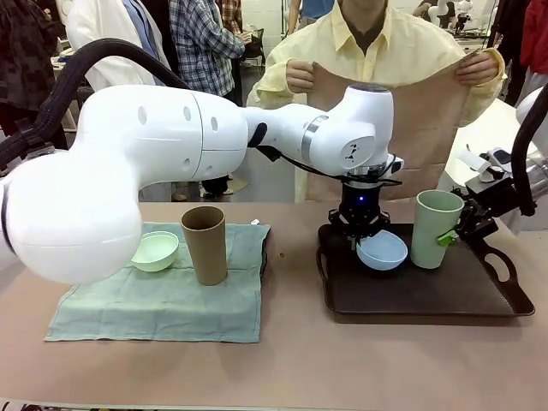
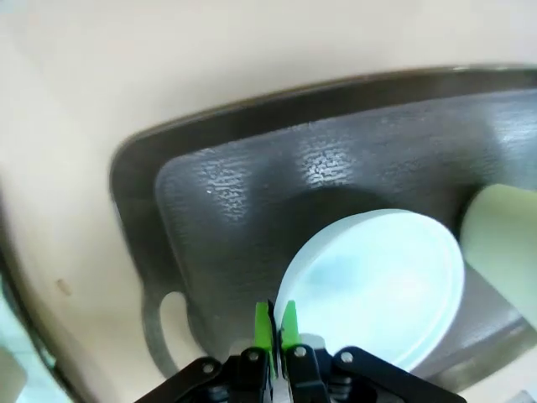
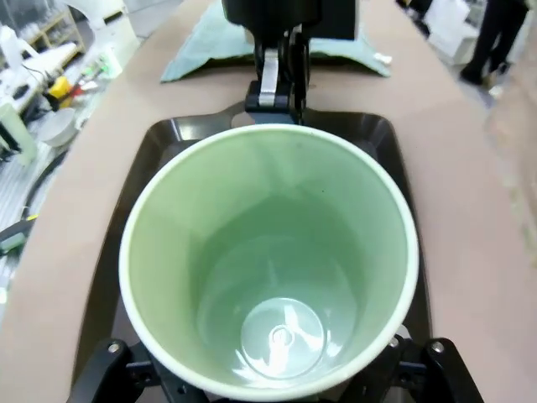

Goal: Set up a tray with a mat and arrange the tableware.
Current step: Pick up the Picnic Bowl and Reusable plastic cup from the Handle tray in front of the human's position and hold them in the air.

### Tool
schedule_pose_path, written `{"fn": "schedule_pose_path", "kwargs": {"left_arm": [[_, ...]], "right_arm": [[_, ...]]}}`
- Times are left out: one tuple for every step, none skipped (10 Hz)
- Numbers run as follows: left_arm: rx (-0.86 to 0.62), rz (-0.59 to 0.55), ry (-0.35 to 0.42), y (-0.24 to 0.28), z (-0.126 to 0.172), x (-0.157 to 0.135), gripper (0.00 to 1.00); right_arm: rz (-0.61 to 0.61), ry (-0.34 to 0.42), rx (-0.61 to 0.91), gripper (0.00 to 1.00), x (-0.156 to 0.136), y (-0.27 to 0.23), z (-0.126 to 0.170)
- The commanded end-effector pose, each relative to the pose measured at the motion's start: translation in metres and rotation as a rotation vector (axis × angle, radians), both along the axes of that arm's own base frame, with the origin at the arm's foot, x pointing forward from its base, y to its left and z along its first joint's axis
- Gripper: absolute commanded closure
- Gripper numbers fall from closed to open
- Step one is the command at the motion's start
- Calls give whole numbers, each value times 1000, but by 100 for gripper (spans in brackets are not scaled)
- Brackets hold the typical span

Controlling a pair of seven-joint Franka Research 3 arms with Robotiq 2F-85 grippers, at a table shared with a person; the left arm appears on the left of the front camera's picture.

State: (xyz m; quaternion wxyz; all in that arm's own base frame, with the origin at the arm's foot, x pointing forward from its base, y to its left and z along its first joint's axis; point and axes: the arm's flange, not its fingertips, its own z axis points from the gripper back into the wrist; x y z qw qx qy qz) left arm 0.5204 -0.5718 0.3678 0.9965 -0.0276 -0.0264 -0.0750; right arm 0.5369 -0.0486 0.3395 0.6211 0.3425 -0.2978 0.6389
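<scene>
1. Pinching the upper-left rim of the light blue bowl point(image 1: 383, 251), the left gripper point(image 1: 360, 228) has its green pads point(image 2: 263, 326) almost together on that thin edge. The bowl sits tilted at centre-right of the front view, inside the tray point(image 1: 479, 301). Judgement: a rim pinch suits a shallow bowl too wide to span.
2. Right gripper point(image 1: 452, 233) straddles the pale green cup point(image 1: 436, 224), with its jaws wide on either side. Cannot tell whether it clamps the wall or merely brackets it. The cup stands upright on the tray, just beside the bowl.
3. Person at the top of the frame holds the mat point(image 1: 424, 120) spread in both hands above the tray, likely keeping it ready until the tray floor is bare.
4. Brown cup point(image 1: 204, 244) and mint green bowl point(image 1: 156, 250) stand on the green cloth point(image 1: 154, 308) at lower left, seemingly staged clear of the work.
</scene>
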Motion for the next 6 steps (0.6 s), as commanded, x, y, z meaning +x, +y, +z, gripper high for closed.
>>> {"fn": "schedule_pose_path", "kwargs": {"left_arm": [[-4,56,-44,6,46,-4,100],[-18,59,-84,8,72,-11,100],[-40,57,-141,8,101,-26,100],[-50,48,-190,5,125,-35,100],[-50,40,-243,1,147,-47,100],[-49,52,-288,-3,168,-60,100]], "right_arm": [[-78,-71,-8,100,-32,-9,61],[-100,-117,-35,100,-49,-11,92],[-109,-146,-51,100,-70,-10,121],[-108,-175,-65,100,-84,-5,141],[-111,-190,-69,100,-96,1,160],[-116,-201,-67,100,-110,9,177]]}}
